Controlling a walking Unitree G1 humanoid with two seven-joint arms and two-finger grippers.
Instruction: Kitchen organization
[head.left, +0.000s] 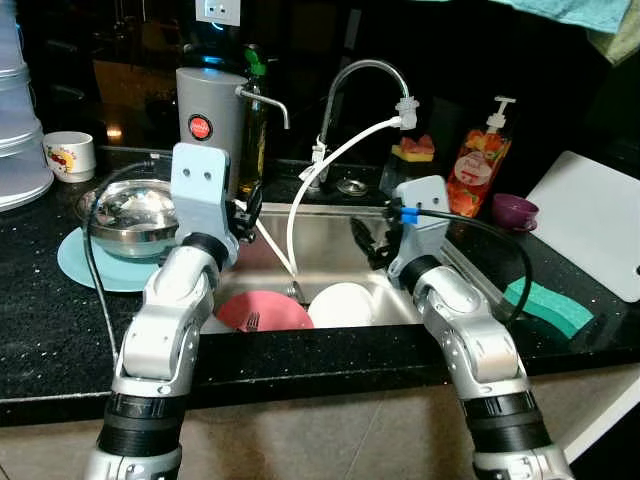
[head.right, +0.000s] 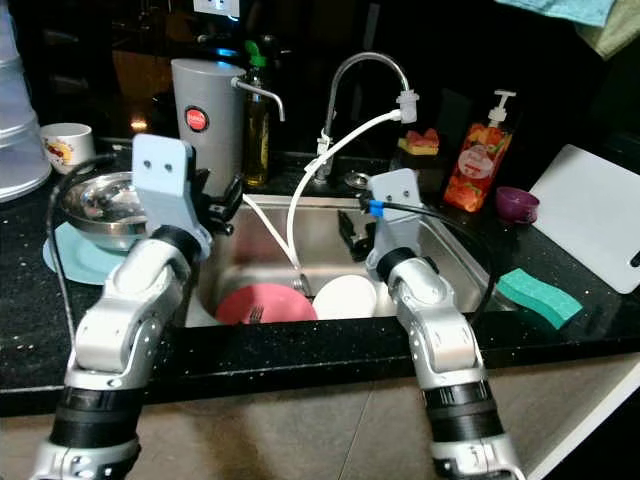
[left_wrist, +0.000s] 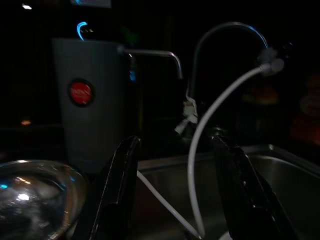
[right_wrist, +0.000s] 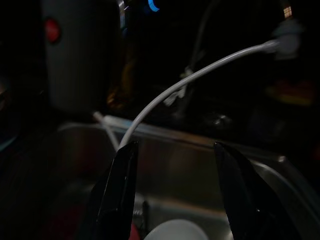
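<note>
Right now your left gripper hangs over the left end of the sink with its two black fingers spread wide and nothing between them. Just below and ahead of it in the basin lies a pink plate with a fork on it. Beside that arm, on the counter, a steel bowl sits on a light blue plate, and beyond the bowl stands a grey dispenser with a red badge.

Your right gripper is over the right half of the sink, fingers likewise apart and holding nothing. Below its tips rests a white plate, touching the pink one. A white hose runs from the faucet spout down into the basin between your two grippers.

To the right of the right arm, a green sponge lies on the counter near a white cutting board. Beyond that gripper stand a soap pump bottle and a small purple cup. Far to the left of your left arm sits a white mug.
</note>
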